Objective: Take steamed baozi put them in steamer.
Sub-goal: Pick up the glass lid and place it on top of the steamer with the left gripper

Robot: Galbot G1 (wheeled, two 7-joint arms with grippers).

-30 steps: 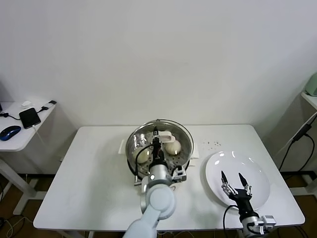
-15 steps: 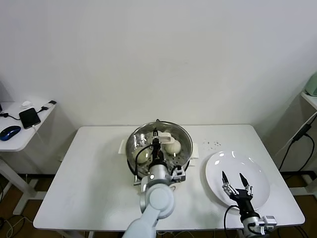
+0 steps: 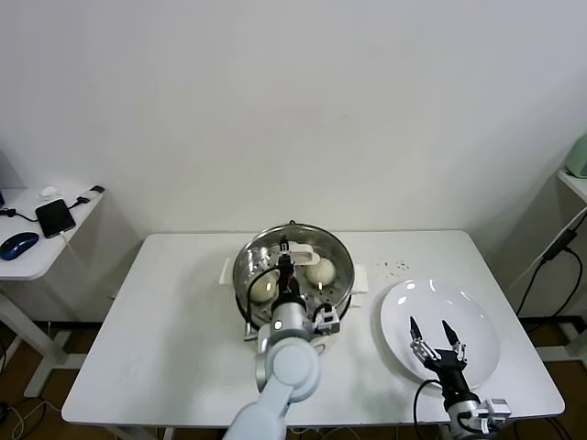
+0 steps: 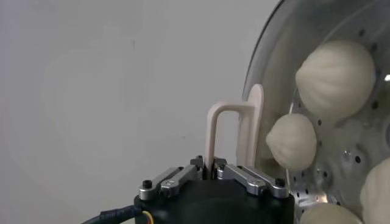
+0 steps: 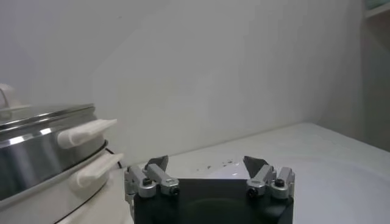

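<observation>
Your left claw (image 3: 285, 267) pinches the beige handle of the round glass lid (image 4: 234, 131), holding it over the shiny round steel steamer (image 3: 252, 261) at the table's (image 3: 165, 330) far-middle edge; slip, and the lid stays resting on the steamer's rim, the cream-white dome-shaped baozi (image 4: 336, 70) beneath. Your right claw (image 3: 429, 335) hangs spread and empty over the flat white plate (image 3: 481, 330).

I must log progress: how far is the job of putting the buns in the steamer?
Done: four buns lie in the steamer, and the plate is bare. In hand: the left gripper is shut on the lid handle over the steamer. The right gripper hangs open above the plate. Left: probably only the lid.
</observation>
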